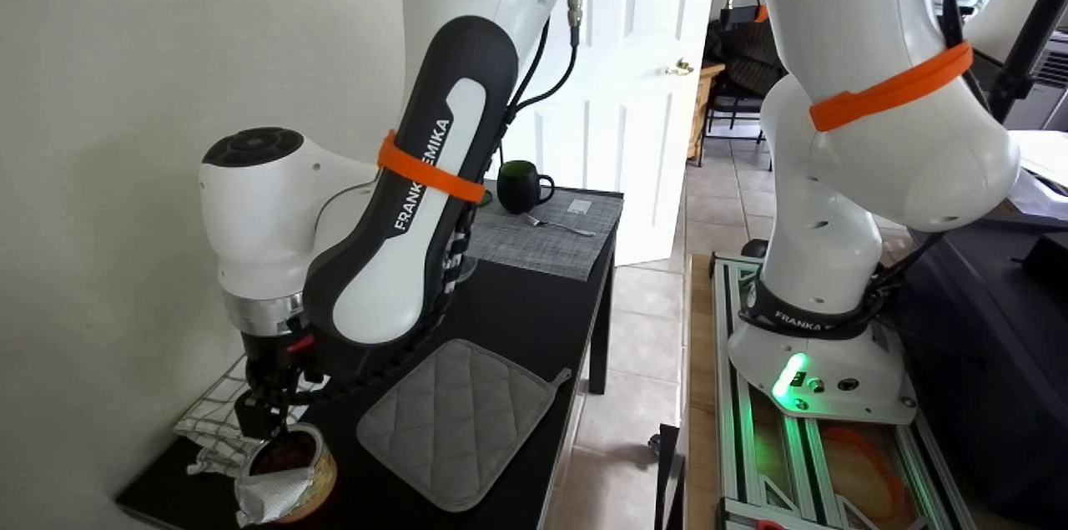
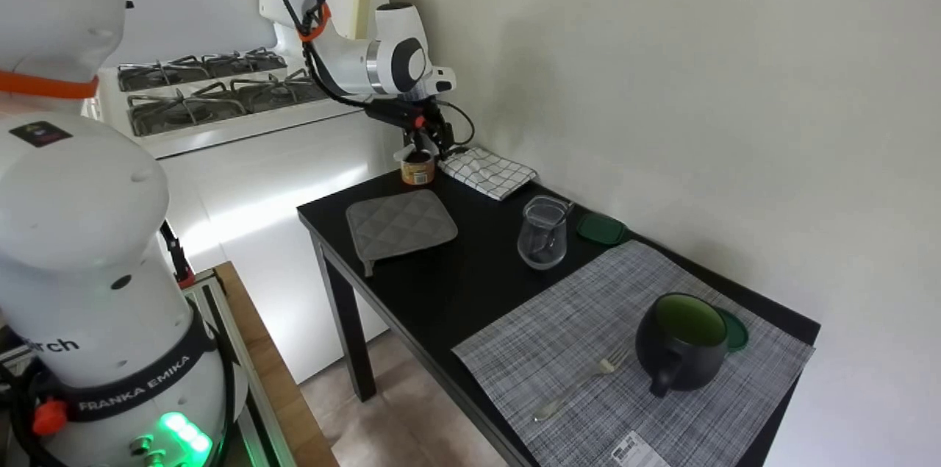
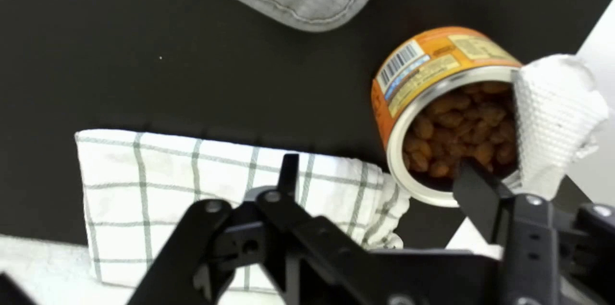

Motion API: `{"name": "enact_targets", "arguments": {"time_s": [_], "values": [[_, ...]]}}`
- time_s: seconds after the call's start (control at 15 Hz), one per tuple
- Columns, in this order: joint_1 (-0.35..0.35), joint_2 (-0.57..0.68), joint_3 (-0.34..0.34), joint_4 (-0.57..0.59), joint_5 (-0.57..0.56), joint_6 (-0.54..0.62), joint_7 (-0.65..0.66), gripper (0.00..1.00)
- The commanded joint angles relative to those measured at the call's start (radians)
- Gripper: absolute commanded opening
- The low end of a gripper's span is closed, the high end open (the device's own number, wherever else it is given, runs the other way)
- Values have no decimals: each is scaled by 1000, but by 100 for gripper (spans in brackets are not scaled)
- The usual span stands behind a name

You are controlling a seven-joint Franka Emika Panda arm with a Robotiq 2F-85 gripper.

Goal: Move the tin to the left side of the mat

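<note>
Your hand [image 3: 376,164]: spread wide, gripping nothing | tin [image 3: 435,65]: barcode [image 3: 399,65] clear only in your wrist view | mug [image 2: 695,364]: only in both exterior views

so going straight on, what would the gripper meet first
Likely the tin or its contents: the gripper has one finger overlapping the open mouth, the other the checked cloth. Depth is unclear; the cloth could come first.

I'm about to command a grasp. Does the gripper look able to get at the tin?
Probably yes: the gripper is open, one fingertip showing over the open tin in the wrist view. The foil lid is peeled aside, though the nearby checked cloth might snag.
</note>
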Motion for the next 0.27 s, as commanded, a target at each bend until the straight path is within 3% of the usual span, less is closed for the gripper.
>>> {"name": "enact_targets", "arguments": {"time_s": [0.0,0.07,0.2], "values": [[45,-100,-32,-105,-43,61,37,100],[70,-113,-56,-109,-76,44,54,100],[28,-75,-17,-61,-52,34,10,100]]}}
